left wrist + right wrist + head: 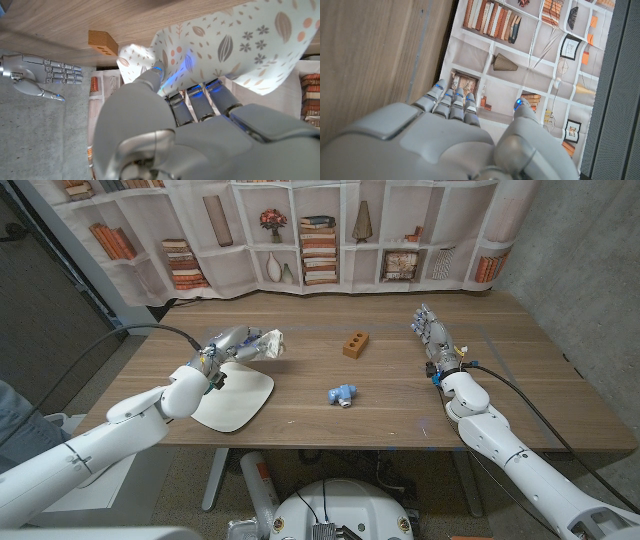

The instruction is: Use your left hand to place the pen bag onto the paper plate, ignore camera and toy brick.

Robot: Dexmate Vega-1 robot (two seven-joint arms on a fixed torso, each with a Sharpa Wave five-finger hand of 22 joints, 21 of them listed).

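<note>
The left robot hand (222,350) holds the pen bag (258,344), its fingers (200,97) curled under the fabric in the left wrist view. In the head view the bag hangs at the far rim of the plate (238,402), partly over it; whether it touches the plate I cannot tell. So the pick looks done and the carry nearly so. What is left, as I judge it, is to bring the bag a little nearer over the plate's middle, lower it and let go.

The right robot hand (432,335) waits on the far right of the desk (400,420), well apart from everything, fingers straight and close together, holding nothing.

The bag is soft white cloth printed with leaves and small flowers in brown, orange and grey; it creases and sags around the fingers, so it will likely slump when released. The plate is thin, white and matte, with a shallow, slightly wavy rim. The brick (355,344) is a small orange-brown block with holes in its top, lying near the desk's middle. The camera (343,394) is a small pale blue toy, closer to the front edge. The desk is smooth wood-grain laminate.
</note>
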